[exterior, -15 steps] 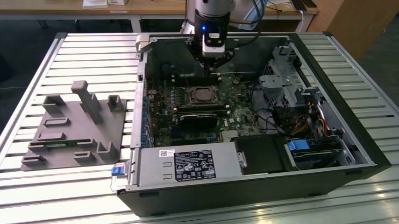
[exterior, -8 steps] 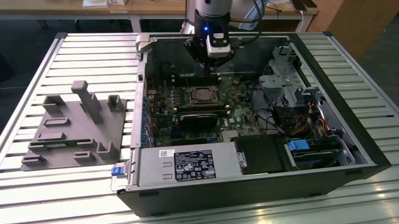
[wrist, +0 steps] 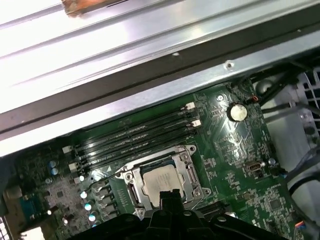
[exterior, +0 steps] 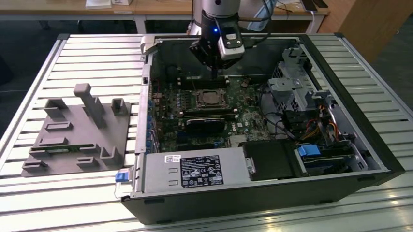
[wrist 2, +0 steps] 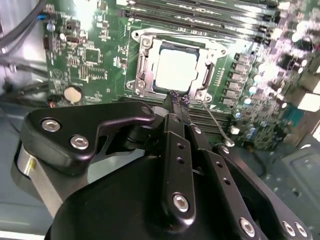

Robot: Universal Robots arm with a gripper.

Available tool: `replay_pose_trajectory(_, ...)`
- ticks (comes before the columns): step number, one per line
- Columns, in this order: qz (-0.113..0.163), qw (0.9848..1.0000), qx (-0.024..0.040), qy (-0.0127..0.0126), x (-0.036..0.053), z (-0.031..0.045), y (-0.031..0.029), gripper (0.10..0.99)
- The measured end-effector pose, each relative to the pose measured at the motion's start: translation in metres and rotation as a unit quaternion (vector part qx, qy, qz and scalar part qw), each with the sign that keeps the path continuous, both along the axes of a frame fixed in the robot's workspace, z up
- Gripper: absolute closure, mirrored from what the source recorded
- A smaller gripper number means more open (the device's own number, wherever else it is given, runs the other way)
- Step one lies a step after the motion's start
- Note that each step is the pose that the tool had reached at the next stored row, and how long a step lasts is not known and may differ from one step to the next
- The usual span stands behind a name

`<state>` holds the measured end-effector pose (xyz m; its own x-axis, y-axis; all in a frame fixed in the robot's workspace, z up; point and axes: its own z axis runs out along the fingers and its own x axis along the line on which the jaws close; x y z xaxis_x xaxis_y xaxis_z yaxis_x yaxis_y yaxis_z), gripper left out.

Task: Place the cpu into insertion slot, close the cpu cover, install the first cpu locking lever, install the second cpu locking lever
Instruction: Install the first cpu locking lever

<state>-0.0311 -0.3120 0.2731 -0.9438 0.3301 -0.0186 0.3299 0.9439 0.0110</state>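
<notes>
1. Gripper [exterior: 215, 76]: hangs inside the open computer case [exterior: 258, 198], pointing down at the circuit board [exterior: 168, 101]. In the second wrist view the fingers [wrist 2: 173, 120] are pressed together, with nothing visible between them.
2. Cpu [exterior: 208, 99]: seated in the insertion slot [wrist 2: 172, 46], silvery top up. In the exterior view it lies at about 6 o'clock from the fingertips, near but apart. In both wrist views it sits just beyond the tips.
3. Cpu cover [wrist 2: 142, 65]: metal frame plate that appears to lie flat around the chip, whose top shows through the cut-out.
4. Locking lever [wrist 2: 218, 122]: thin wire rod, apparently unlatched. Its long axis slants away from a corner of the cover and passes just beside the fingertips. Whether the tips touch it cannot be told. A similar thin rod [wrist: 107, 175] stands off the frame in the first wrist view.
5. Key relation: the tips are nearest the cover corner where the lever starts, with the rod running off at an angle to the fingers rather than along them.
6. Power box [exterior: 193, 171]: grey, labelled, at 6 o'clock from the cpu in the exterior view, well apart.
7. Fixture block [exterior: 77, 130]: grey moulded piece on the slatted bench [exterior: 77, 53], at about 8 o'clock from the gripper, outside the case.
</notes>
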Motion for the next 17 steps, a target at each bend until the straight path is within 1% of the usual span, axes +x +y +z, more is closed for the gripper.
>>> replay_pose_trajectory(2, 0.018, 0.9998, 0.0, 0.0, 0.0, -0.0001, 0.0, 0.98)
replay_pose_trajectory(4, 0.036, 0.9994, 0.0, 0.0, 0.0, -0.0001, 0.0, 0.98)
replay_pose_trajectory(7, 0.064, 0.998, 0.0, 0.0, 0.0, -0.0002, 0.0, 0.98)
replay_pose_trajectory(9, 0.082, 0.9967, 0.0, 0.0, 0.0, -0.0002, 0.0, 0.98)
replay_pose_trajectory(11, 0.1, 0.995, 0.0, 0.0, 0.0, -0.0003, 0.0, 0.98)
replay_pose_trajectory(13, 0.118, 0.993, 0.0, 0.0, 0.0, -0.0003, 0.0, 0.98)
replay_pose_trajectory(15, 0.136, 0.9907, 0.0, 0.0, 0.0, -0.0004, 0.0, 0.98)
replay_pose_trajectory(17, 0.154, 0.9881, 0.0, 0.0, 0.0, -0.0004, 0.0, 0.98)
